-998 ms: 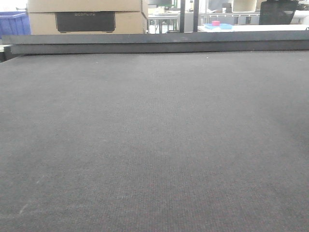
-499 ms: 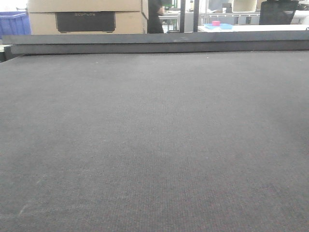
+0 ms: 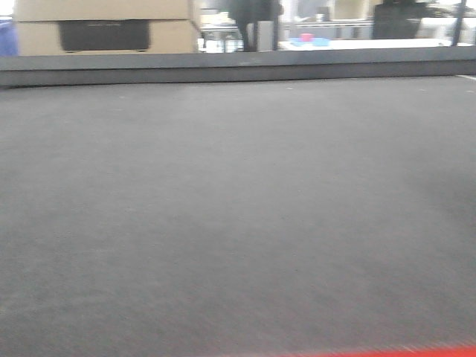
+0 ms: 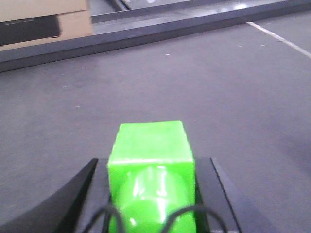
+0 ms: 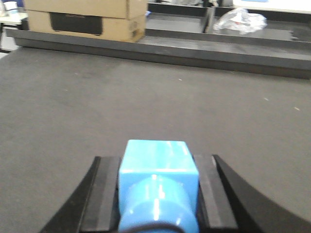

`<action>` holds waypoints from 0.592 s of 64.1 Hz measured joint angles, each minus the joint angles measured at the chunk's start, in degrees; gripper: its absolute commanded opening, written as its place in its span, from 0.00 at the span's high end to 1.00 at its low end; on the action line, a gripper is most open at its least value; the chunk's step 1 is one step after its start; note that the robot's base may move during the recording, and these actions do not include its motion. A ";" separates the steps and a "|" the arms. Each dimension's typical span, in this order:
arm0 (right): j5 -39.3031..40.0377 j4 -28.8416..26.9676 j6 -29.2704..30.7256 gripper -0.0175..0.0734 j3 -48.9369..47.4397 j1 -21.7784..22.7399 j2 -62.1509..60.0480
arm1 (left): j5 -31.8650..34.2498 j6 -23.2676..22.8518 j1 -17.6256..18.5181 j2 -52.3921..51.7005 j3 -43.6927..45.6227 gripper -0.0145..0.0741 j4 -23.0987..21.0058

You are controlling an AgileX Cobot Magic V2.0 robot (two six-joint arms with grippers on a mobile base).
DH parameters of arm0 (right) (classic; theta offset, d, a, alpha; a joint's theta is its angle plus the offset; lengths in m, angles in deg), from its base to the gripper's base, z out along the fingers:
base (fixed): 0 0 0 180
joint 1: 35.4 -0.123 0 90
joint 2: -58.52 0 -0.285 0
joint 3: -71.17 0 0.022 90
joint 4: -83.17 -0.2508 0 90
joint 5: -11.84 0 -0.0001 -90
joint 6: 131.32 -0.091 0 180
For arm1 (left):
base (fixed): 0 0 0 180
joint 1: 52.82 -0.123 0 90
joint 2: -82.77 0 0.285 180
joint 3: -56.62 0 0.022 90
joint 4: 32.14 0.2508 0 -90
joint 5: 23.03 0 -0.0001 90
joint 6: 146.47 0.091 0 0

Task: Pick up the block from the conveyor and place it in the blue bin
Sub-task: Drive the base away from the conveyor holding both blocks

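Where the left gripper (image 4: 153, 164) hangs low over the conveyor (image 3: 238, 208), its two black fingers (image 4: 73, 194) flank a bright green boxy piece (image 4: 150, 143) with a rounded, glossy base. The fingers lie close against the sides of that piece, but I cannot tell whether the gripper is clamped on it or whether the piece belongs to the gripper itself, so how far it is open stays unclear. Ahead of this gripper the grey belt runs flat to a dark raised rail (image 4: 160, 31). A cardboard box (image 4: 43, 22) stands beyond the rail, ahead and to the left, and a thin white line (image 4: 279, 39) crosses the belt ahead and to the right.

The right gripper (image 5: 156, 159) looks much the same: black fingers (image 5: 87, 194) on both sides of a light blue boxy piece (image 5: 158, 177), and again I cannot tell its opening or whether it holds anything. Belt lies under and ahead of it, with the rail far ahead, the box ahead to the left and a crumpled clear plastic bag (image 5: 240, 20) beyond the rail to the right.

From the front, the picture is blurred; a red strip (image 3: 394, 352) runs along its bottom edge
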 measured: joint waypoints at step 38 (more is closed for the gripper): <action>0.00 0.00 0.00 0.99 0.00 0.00 0.00 | 0.11 0.00 0.00 0.00 0.00 0.96 0.00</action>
